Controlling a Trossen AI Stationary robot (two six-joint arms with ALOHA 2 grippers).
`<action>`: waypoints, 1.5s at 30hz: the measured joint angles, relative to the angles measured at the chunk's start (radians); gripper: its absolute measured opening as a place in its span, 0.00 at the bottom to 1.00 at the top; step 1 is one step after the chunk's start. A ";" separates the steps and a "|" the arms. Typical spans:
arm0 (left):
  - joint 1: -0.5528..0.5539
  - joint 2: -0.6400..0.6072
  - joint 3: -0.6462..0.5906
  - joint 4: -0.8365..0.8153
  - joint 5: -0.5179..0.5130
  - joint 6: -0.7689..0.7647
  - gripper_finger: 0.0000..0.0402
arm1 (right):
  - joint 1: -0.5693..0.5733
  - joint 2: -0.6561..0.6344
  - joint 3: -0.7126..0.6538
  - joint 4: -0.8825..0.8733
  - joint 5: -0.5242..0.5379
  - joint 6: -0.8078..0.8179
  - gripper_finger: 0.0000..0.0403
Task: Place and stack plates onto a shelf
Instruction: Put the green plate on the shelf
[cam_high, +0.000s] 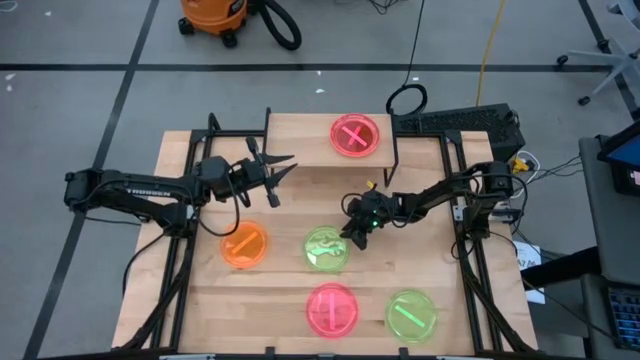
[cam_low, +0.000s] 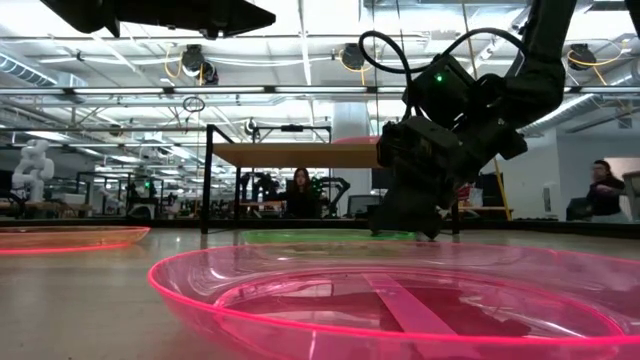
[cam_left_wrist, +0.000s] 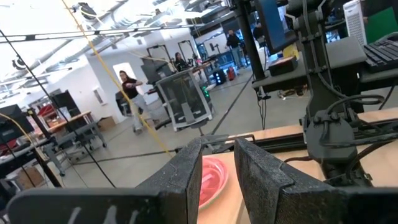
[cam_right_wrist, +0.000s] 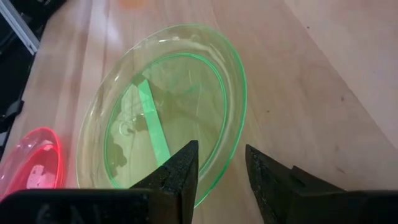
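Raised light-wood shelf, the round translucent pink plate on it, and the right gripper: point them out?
Raised light-wood shelf (cam_high: 300, 135): high view, bare board left of its plate.
Round translucent pink plate (cam_high: 355, 135): high view, plate centre.
Right gripper (cam_right_wrist: 222, 163): right wrist view, gap between its fingertips.

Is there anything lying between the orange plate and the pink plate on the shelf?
In the high view, the open left gripper hangs between the orange plate and the shelf's pink plate.

Grey floor (cam_high: 80, 40), orange shop vacuum (cam_high: 212, 14).
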 joint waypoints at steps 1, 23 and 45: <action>0.000 0.000 0.000 0.000 0.000 0.000 0.25 | 0.000 0.000 0.000 -0.001 0.000 -0.001 0.28; 0.000 0.000 0.000 -0.029 0.000 -0.018 0.25 | -0.039 -0.063 -0.001 0.074 -0.002 -0.050 0.00; 0.000 0.000 0.000 -0.021 0.000 -0.016 0.25 | 0.017 -0.255 -0.002 -0.341 -0.006 -0.110 0.27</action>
